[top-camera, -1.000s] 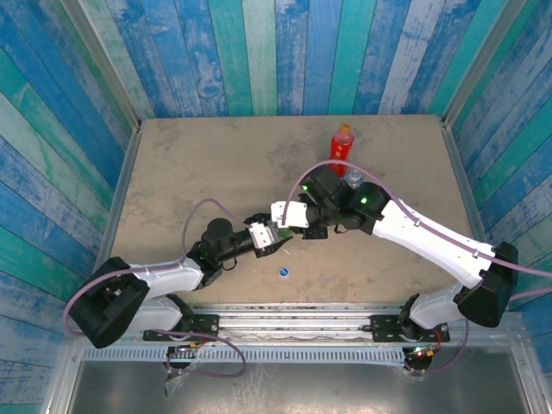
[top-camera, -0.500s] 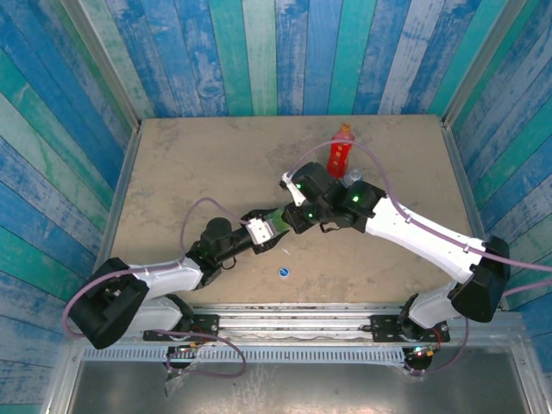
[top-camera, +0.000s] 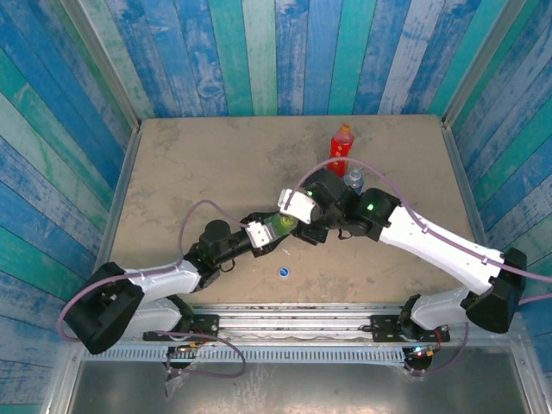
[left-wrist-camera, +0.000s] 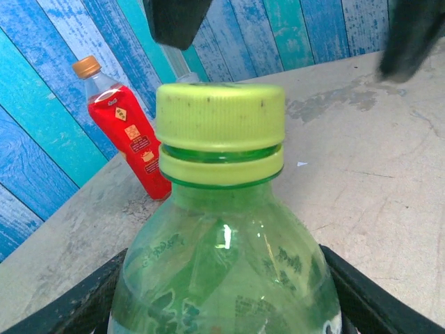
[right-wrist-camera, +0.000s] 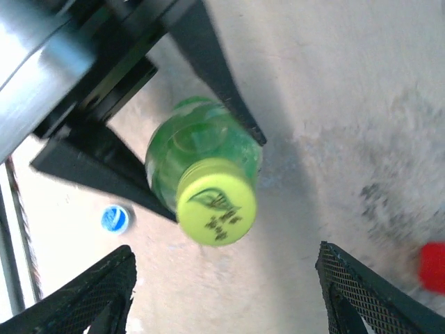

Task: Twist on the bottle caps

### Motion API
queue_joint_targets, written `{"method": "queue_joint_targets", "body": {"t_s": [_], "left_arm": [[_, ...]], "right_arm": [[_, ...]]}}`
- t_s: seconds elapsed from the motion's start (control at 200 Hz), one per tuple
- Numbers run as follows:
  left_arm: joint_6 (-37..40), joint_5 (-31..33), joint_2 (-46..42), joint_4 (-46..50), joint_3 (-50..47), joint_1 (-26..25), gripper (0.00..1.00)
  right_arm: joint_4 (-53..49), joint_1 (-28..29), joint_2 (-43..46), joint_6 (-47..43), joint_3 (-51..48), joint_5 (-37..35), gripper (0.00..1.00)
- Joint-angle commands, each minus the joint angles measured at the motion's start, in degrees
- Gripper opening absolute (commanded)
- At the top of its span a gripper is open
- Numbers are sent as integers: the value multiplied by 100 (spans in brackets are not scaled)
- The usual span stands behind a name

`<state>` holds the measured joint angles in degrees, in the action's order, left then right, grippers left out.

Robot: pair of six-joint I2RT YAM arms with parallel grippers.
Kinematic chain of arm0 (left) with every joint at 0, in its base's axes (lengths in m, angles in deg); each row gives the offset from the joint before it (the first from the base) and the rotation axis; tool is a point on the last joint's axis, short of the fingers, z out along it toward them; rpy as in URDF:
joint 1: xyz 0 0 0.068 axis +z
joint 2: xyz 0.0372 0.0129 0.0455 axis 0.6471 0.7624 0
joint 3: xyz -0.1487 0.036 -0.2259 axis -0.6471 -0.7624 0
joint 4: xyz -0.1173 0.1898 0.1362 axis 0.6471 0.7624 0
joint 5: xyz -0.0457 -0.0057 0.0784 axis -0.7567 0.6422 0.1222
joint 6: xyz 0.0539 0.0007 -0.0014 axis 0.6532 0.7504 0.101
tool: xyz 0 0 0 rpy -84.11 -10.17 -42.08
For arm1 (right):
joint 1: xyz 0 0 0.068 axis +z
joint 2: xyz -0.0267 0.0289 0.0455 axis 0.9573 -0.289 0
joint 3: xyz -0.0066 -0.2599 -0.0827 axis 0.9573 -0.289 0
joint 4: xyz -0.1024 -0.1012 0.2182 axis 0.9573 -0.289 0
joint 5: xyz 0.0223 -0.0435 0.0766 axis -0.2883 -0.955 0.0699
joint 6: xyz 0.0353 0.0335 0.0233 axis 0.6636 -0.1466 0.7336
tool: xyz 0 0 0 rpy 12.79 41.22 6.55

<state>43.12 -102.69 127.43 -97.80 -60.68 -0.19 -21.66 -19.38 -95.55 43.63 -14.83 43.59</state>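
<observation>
Item: tall green plastic bottle [left-wrist-camera: 222, 278], centre of the overhead view, pinched at the body by left gripper [top-camera: 266, 231]. Yellow-green screw cap [right-wrist-camera: 216, 209] sits on its neck. Right gripper [right-wrist-camera: 226, 296]: jaws spread, clear of the cap. Step: green bottle apparently being capped. Next: yellow-green cap wants gripping again by right gripper for more screwing.

In the top view both arms reach toward mid-frame. The left tool [top-camera: 269, 229] clamps the green bottle [left-wrist-camera: 222, 264]. The right tool [right-wrist-camera: 226, 249] hangs above it, fingers spread wide.
</observation>
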Motion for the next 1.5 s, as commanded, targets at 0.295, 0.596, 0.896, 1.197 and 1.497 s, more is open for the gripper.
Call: {"method": "queue_joint_targets", "body": {"t_s": [0.295, 0.596, 0.896, 1.197, 1.497], "left_arm": [[54, -149, -168, 177, -133, -27, 65], [59, -169, -128, 170, -130, -27, 65], [-23, 53, -158, 84, -133, -27, 65], [7, 126, -57, 26, -99, -27, 65], [-14, 118, 37, -33, -84, -27, 65]], "right_arm": [[-652, 32, -460, -2825, 572, 423, 52], [-705, 30, -840, -2800, 871, 513, 34], [-434, 14, -808, -1215, 768, 497, 13], [820, -29, -374, 4422, -209, -125, 16], [733, -56, -317, 4220, -211, 231, 43]]}}
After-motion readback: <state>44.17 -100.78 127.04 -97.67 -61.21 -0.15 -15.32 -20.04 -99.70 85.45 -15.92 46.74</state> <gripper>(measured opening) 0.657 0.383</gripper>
